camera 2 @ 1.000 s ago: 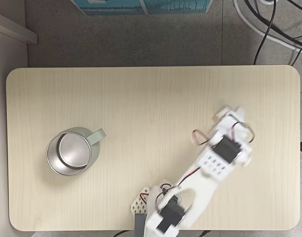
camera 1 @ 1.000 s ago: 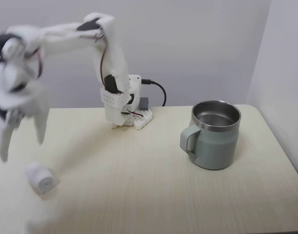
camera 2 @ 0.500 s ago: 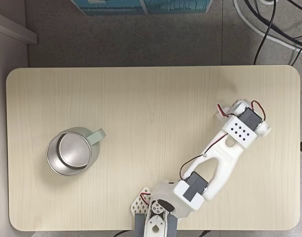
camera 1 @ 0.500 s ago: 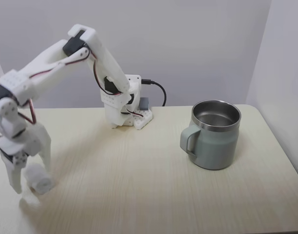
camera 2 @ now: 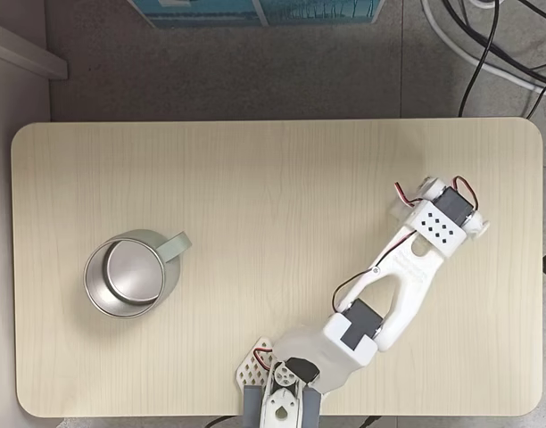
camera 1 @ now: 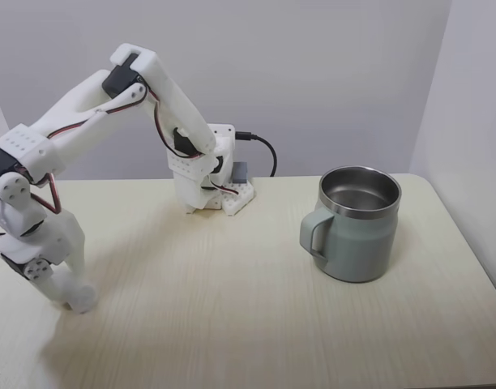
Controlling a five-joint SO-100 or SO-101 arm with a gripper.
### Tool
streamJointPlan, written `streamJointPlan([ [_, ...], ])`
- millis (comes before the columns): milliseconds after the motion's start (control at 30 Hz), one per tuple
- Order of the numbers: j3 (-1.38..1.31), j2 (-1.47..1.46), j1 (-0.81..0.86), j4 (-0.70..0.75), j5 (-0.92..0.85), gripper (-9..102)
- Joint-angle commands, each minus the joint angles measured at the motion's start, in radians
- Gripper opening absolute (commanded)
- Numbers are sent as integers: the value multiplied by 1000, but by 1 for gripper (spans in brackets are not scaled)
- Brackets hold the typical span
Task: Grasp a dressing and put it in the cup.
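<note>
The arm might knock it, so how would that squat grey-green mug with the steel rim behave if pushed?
The squat grey-green mug looks wide and low, so it would probably slide rather than tip. Its steel lining suggests it is stiff and fairly heavy. The chunky side handle might make it swivel if pushed off-centre.

The cup (camera 1: 357,235) is pale grey-green with a shiny steel rim and interior. The arm (camera 1: 78,121) and its hand (camera 1: 70,296) are white plastic with black motors and red wires. The surface (camera 2: 255,196) is light beige wood grain; the wall (camera 1: 313,65) is plain pale grey.
</note>
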Motion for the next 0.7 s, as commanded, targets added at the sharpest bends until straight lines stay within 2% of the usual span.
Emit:
streamJointPlan([
  [0,2,-115,-5,37,-9,0],
  [400,230,-440,-118,393,40,0],
  [667,140,-761,-328,397,71,0],
])
